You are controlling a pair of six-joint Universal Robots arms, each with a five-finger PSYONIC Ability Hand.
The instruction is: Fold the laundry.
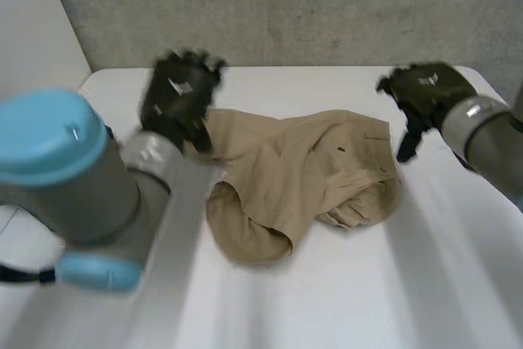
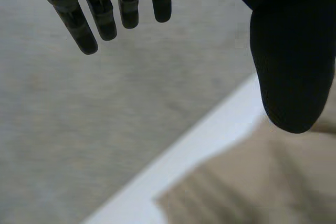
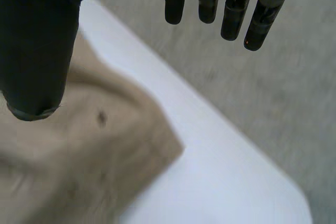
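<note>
One tan garment (image 1: 294, 177) lies crumpled on the middle of the white worktop (image 1: 327, 300). Its nearest part is a rounded, bunched fold, and a wrinkled lump sits at its right side. Farther back the cloth spreads flatter, with a small dark spot (image 1: 341, 149) on it near the far right corner.

At the near left, the left arm (image 1: 65, 177) reaches forward to the left hand (image 1: 176, 100), which is at the garment's far left corner. In the left wrist view its fingers (image 2: 105, 19) are straight and spread away from the thumb (image 2: 291, 61), grasping nothing. The cloth lies below the thumb, and they do not touch.

The right hand (image 1: 421, 91) is at the garment's far right corner, its thumb over the cloth. In the right wrist view its fingers (image 3: 231, 14) hang straight and apart from the thumb (image 3: 37, 51), released and holding nothing.

Beyond the worktop's far edge stands a grey concrete wall (image 1: 286, 6).
</note>
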